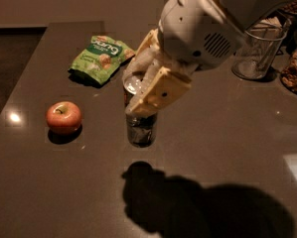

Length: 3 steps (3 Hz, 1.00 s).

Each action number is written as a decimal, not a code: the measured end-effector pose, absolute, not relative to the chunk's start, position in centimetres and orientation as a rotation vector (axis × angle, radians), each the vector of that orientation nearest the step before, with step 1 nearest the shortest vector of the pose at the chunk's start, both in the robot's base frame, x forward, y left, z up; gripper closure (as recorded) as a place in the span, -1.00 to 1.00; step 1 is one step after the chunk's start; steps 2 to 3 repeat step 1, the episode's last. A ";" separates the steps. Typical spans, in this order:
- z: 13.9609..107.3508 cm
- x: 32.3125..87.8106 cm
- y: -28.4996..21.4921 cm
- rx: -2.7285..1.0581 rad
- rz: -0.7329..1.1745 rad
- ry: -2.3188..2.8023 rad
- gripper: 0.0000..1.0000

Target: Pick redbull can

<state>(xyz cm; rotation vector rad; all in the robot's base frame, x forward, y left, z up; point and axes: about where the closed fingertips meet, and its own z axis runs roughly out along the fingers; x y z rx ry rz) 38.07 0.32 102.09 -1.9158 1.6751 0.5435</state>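
Note:
The redbull can (pixel 141 129) is a slim dark silvery-blue can with a silver top, upright at the middle of the camera view. My gripper (pixel 136 96) is shut on its upper half, with cream fingers (pixel 162 90) on either side of it. The can hangs clear of the dark table (pixel 48 192), and its shadow lies apart from it, below on the tabletop. The gripper hides most of the can's top.
A red apple (pixel 63 117) lies left of the can. A green snack bag (pixel 100 54) lies behind it to the left. A clear glass cup (pixel 257 51) stands at the back right, next to dark items at the right edge.

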 end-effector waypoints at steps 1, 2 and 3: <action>102.5 37.9 0.4 -1.915 0.533 1.668 1.00; 102.5 37.9 0.4 -1.915 0.533 1.668 1.00; 102.5 37.9 0.4 -1.915 0.533 1.668 1.00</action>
